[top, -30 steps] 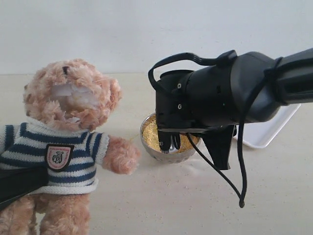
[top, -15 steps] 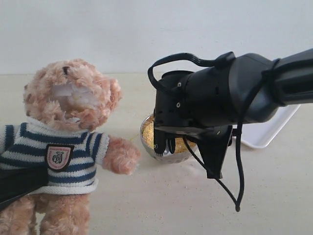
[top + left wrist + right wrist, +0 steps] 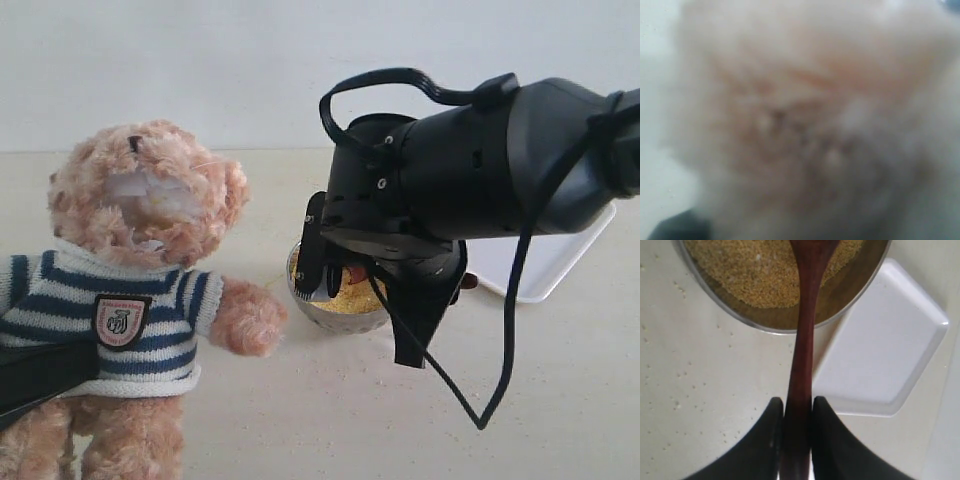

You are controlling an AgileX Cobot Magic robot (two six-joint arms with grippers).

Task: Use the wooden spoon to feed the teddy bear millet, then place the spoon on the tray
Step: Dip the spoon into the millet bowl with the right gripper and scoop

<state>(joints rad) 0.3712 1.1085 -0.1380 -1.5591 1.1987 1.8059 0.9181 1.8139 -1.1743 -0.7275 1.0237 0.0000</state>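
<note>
The teddy bear (image 3: 140, 220) sits at the left in its striped sweater, facing forward. The metal bowl (image 3: 318, 312) of millet (image 3: 350, 300) stands beside its paw. My right gripper (image 3: 315, 280) hangs just right of the bowl, shut on the handle of the wooden spoon (image 3: 802, 365). In the right wrist view that gripper (image 3: 797, 407) pinches the handle, and the spoon's head reaches over the millet (image 3: 760, 275) in the bowl (image 3: 770, 329). The white tray (image 3: 885, 355) lies just beyond the bowl. The left wrist view shows only blurred bear fur (image 3: 800, 120); its jaws are hidden.
The tray (image 3: 560, 265) lies at the right behind my right arm. A black piece of the left arm (image 3: 40, 375) crosses the bear's lower body. Spilled grains (image 3: 400, 345) dot the table round the bowl. A loose cable loop (image 3: 490, 400) hangs below the right arm.
My right wrist has turned beside the bowl, its fingers shifting a little toward the bear. The bear and the left arm have stayed put.
</note>
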